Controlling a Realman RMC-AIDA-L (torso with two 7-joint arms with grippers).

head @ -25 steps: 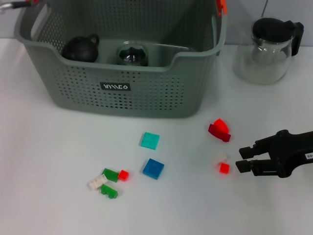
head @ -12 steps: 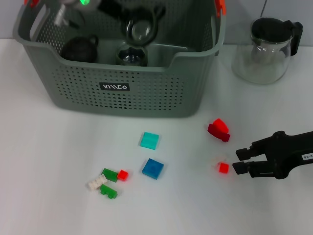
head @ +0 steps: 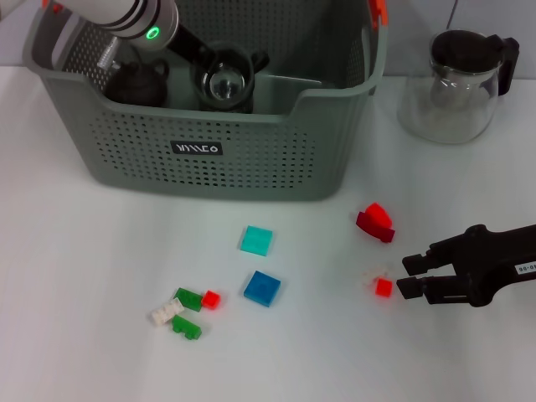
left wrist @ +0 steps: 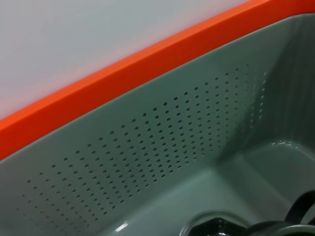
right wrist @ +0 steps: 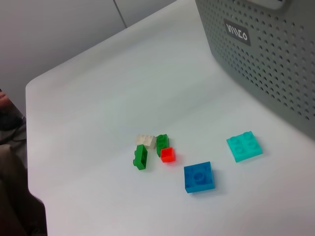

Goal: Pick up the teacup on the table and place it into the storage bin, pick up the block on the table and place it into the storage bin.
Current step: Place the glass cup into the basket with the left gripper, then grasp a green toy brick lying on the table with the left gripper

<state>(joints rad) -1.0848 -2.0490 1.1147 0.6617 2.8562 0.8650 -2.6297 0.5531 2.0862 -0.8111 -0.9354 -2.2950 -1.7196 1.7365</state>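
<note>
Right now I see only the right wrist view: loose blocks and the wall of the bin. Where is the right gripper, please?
Observer: The right gripper is low over the table on the robot's right side, with a small red block just beyond its fingertips.
Operator: Are its fingers open?
Observer: Yes, open, with nothing between them.
Operator: And the left arm?
Observer: The left gripper is down inside the storage bin, at a glass teacup.

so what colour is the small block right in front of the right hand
Red block, clearest in the head view.
</note>
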